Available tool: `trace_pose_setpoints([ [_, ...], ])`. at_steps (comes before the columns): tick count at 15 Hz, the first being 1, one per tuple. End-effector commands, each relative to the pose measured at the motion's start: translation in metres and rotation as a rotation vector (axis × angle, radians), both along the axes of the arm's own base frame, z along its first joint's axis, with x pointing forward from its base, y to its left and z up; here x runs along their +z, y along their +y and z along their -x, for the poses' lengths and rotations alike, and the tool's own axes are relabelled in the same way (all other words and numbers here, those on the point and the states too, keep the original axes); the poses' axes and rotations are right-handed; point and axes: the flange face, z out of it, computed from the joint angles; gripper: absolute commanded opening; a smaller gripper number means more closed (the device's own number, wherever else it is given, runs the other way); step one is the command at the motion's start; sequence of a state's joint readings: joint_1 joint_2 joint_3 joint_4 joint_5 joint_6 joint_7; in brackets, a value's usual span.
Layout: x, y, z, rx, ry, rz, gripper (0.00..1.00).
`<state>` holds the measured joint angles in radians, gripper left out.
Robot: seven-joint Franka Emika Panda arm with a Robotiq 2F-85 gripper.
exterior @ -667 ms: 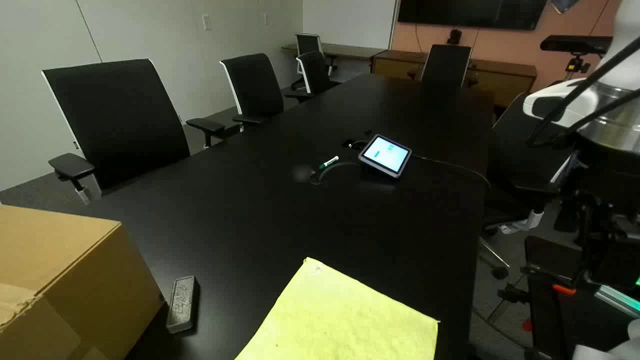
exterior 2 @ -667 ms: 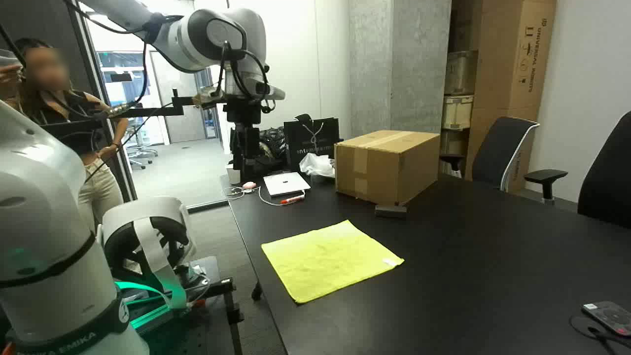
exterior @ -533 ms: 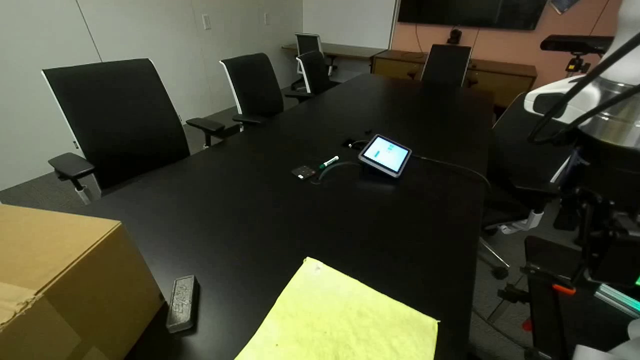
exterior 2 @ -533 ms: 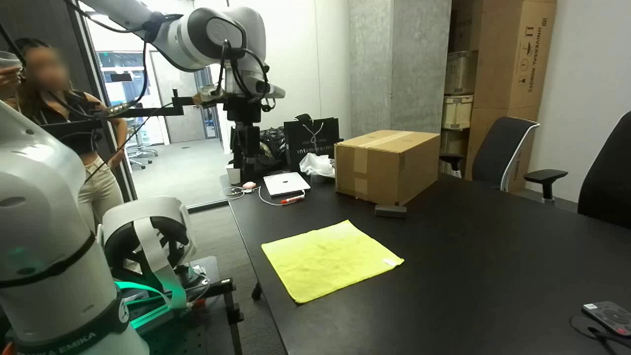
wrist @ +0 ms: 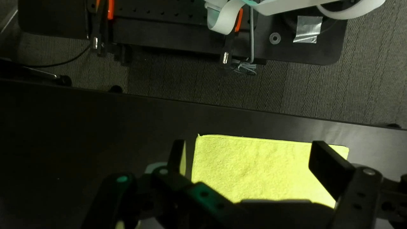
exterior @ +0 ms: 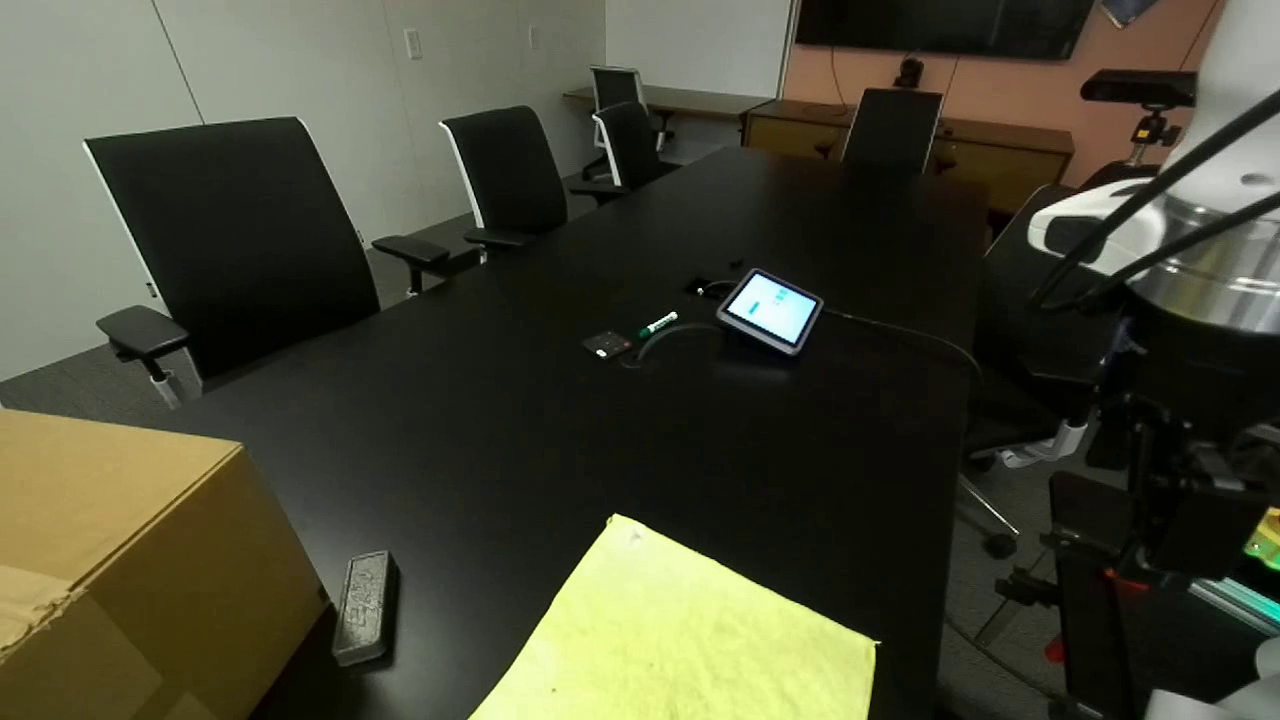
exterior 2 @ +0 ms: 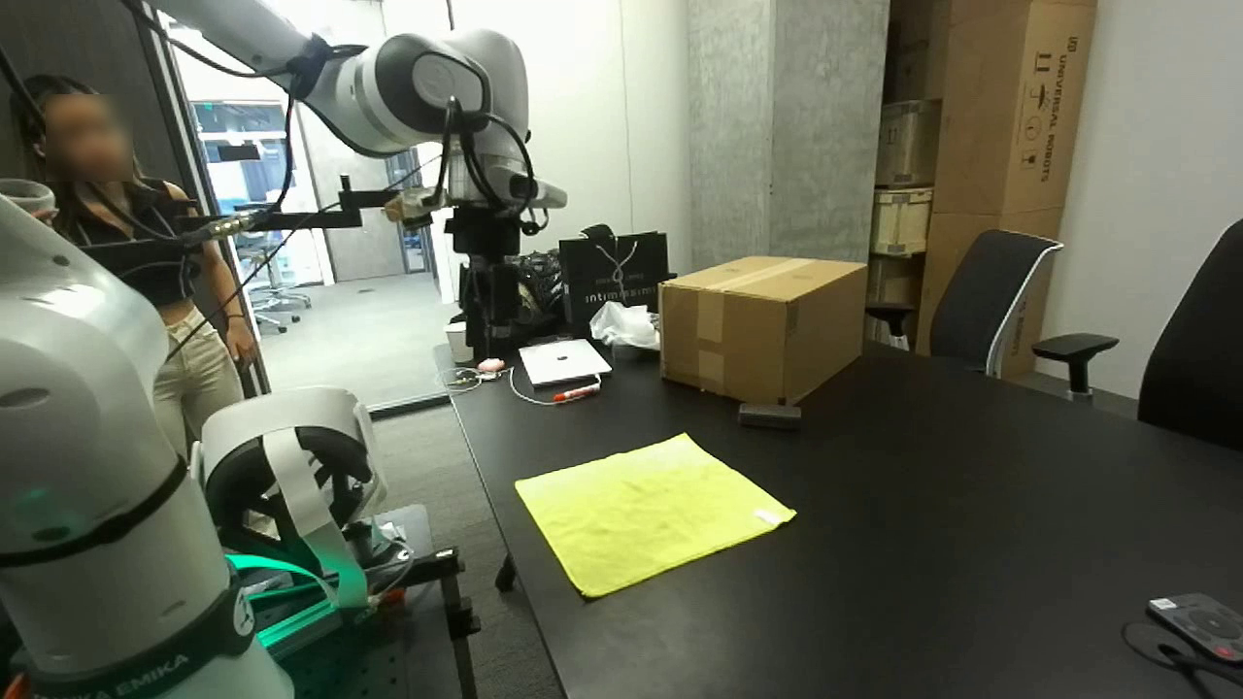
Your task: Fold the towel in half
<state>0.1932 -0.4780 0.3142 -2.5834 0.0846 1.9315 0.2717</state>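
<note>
The pale yellow towel lies flat and unfolded on the black table, shown in both exterior views (exterior: pixel 700 640) (exterior 2: pixel 655 515). A small white tag is at one corner. In the wrist view the towel (wrist: pixel 254 171) lies below my fingers, its edge nearest the table edge fully visible and its far part hidden by the gripper. My gripper (wrist: pixel 249 154) is wide open and empty, above the towel and not touching it. In an exterior view the gripper (exterior 2: pixel 490 335) points down; its fingers are dark and hard to make out there.
A cardboard box (exterior 2: pixel 762 330) stands on the table beyond the towel, with a black eraser-like block (exterior 2: pixel 770 416) by it. A silver laptop (exterior 2: pixel 563 362), cables and a red marker lie near the table edge. A tablet (exterior: pixel 771 310) stands farther along. A person (exterior 2: pixel 175 262) stands behind the arm.
The arm has lowered slightly, and in an exterior view it has shifted a little to the left. The towel has not moved. The person in the background has shifted.
</note>
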Motion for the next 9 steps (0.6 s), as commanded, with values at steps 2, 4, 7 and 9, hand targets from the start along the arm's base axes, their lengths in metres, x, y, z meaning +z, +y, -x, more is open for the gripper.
trace_pose_setpoints([
  [2,-0.070,-0.017,-0.019,0.005,-0.022,-0.042,1.00],
  [4,-0.109,-0.020,-0.025,0.007,-0.031,-0.076,1.00],
  [7,-0.158,-0.020,-0.035,0.016,-0.052,-0.136,1.00],
  [9,-0.189,-0.018,-0.042,-0.005,-0.052,-0.165,1.00],
])
